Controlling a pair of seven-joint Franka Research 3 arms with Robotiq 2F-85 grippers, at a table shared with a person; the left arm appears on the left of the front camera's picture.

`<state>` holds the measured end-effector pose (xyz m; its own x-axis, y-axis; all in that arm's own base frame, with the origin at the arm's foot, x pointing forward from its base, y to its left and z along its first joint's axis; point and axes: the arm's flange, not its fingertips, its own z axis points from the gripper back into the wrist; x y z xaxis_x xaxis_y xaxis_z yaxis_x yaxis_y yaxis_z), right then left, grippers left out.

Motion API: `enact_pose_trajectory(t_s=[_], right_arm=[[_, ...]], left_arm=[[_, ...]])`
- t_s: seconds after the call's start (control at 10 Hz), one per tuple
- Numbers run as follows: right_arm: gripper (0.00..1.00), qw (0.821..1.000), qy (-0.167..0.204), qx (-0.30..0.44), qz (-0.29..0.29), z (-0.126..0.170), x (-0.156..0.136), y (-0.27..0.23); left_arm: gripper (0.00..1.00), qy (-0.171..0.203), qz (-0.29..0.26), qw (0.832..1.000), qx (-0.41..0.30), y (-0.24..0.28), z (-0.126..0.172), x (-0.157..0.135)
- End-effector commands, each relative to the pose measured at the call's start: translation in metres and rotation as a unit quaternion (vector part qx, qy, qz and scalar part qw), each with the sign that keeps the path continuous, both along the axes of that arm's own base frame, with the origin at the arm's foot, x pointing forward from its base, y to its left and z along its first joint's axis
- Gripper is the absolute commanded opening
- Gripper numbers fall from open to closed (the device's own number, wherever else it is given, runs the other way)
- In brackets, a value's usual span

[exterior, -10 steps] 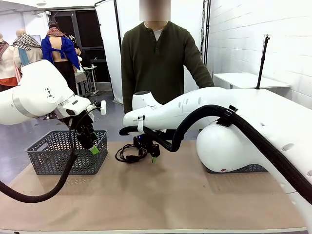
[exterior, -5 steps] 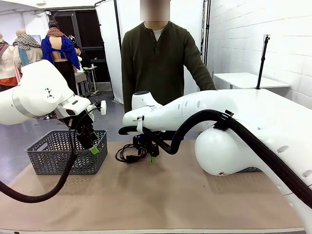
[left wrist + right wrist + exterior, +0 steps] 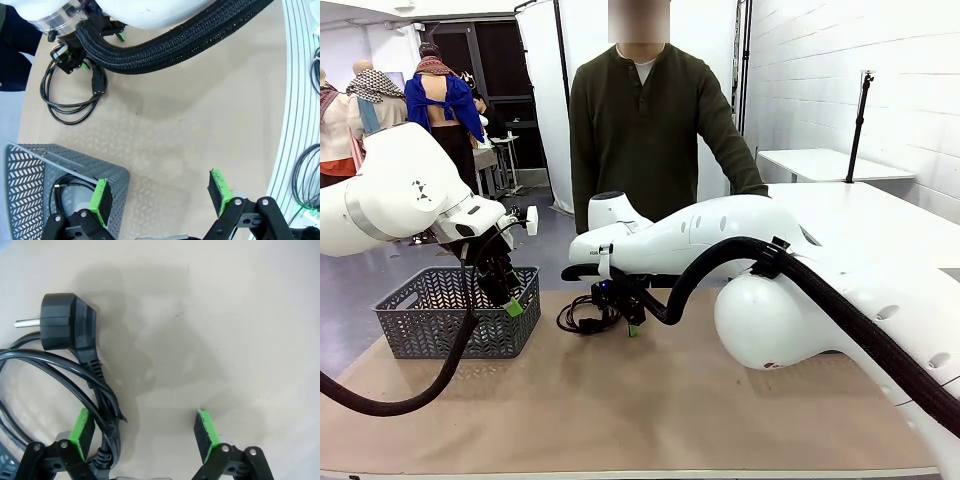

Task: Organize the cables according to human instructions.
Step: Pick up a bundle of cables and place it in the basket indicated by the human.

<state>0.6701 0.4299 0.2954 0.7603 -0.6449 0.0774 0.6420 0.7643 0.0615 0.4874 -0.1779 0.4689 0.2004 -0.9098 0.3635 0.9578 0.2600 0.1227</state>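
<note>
Right gripper point(image 3: 631, 322) is low over the tan tabletop point(image 3: 650, 400) near the far middle, jaws wide apart, nothing held. In the right wrist view a coiled black cable with a round black plug point(image 3: 70, 322) lies on the table, its cord passing just inside the left green pad point(image 3: 80, 426); the other pad is clear of it. The same coil point(image 3: 582, 315) sits just left of the gripper in the front view. Left gripper point(image 3: 160, 200) hangs spread open and empty over the right end of the grey perforated plastic basket point(image 3: 455, 312). A second black cable coil point(image 3: 67, 190) lies inside the basket. Person in a dark green sweater point(image 3: 640, 130) stands at the far side.
</note>
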Motion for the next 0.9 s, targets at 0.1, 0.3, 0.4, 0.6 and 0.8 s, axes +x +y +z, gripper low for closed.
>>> enact_pose_trajectory(t_s=[0.1,0.3,0.4,0.6,0.8], right_arm=[[0.82,1.0,0.004,-0.031,-0.003,0.0087,0.0119,0.0098],[0.44,0.999,0.011,-0.033,0.0,0.0096,0.0111,0.0098],[0.25,0.999,0.012,-0.032,0.0,0.0101,0.0112,0.0101],[0.0,0.999,0.015,-0.029,-0.003,0.0108,0.0115,0.008],[0.0,0.999,0.02,-0.029,-0.007,0.0122,0.0128,0.0042]], left_arm=[[1.0,-0.001,0.001,1.0,0.0,0.0,0.0014,-0.0004],[1.0,-0.001,0.001,1.0,0.0,0.0,0.0014,-0.0004],[1.0,-0.001,0.001,1.0,0.0,0.0,0.0014,-0.0004],[1.0,-0.001,0.001,1.0,0.0,0.0,0.0014,-0.0004],[1.0,-0.001,0.001,1.0,0.0,0.0,0.0014,-0.0004]])
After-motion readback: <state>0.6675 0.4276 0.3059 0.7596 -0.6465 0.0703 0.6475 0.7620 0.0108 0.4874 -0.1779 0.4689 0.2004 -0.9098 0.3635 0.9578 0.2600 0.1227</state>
